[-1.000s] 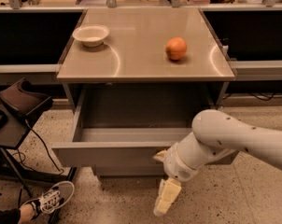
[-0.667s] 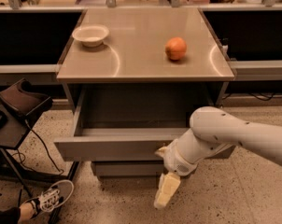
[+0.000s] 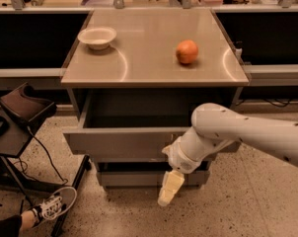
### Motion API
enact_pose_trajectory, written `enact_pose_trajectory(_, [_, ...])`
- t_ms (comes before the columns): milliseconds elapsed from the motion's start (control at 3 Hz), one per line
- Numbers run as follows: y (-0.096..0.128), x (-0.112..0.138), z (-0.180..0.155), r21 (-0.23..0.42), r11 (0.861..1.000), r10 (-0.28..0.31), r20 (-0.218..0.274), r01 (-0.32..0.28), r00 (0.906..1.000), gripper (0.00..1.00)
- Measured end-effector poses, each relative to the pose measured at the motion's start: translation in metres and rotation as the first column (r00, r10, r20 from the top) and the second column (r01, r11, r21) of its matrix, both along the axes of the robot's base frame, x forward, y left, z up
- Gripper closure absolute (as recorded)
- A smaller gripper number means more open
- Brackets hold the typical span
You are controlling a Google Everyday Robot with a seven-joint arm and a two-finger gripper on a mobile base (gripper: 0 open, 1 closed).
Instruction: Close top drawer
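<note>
The tool (image 3: 167, 192), pale and pointing down toward the floor, hung below the white arm's wrist (image 3: 187, 154), which was pressed against the front of the top drawer. The tool was open, and nothing was seen in its hold.

The top drawer (image 3: 120, 143), a wide grey metal tray with a plain flat front, stood partly open beneath the grey metal bench (image 3: 154, 69). Only a shallow strip of its dark interior showed. Compared with the views from a second earlier, the front had travelled inward toward the bench and the exposed interior had narrowed. The arm had advanced with it. This indicated that the push was working and the closing stroke was under way but not complete. The front still projected past the narrower grey lower drawer front (image 3: 134, 178).

On the bench top, a white round bowl (image 3: 96, 37) and an orange round fruit (image 3: 187, 52) sat well apart, both unmoved.
</note>
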State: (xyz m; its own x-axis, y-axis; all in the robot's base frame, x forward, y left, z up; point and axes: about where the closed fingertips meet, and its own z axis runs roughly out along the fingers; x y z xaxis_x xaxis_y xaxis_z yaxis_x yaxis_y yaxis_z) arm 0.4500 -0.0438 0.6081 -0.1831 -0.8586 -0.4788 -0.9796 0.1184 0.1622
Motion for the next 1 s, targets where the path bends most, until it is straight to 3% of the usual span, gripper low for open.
enact_pose_trajectory(667, [0.013,0.064,0.024,-0.06,0.994,-0.081,0.088,0.087,0.9928,0.0])
enact_pose_trajectory(1000, [0.013,0.064,0.024,-0.06,0.994,-0.082,0.088,0.087,0.9927,0.0])
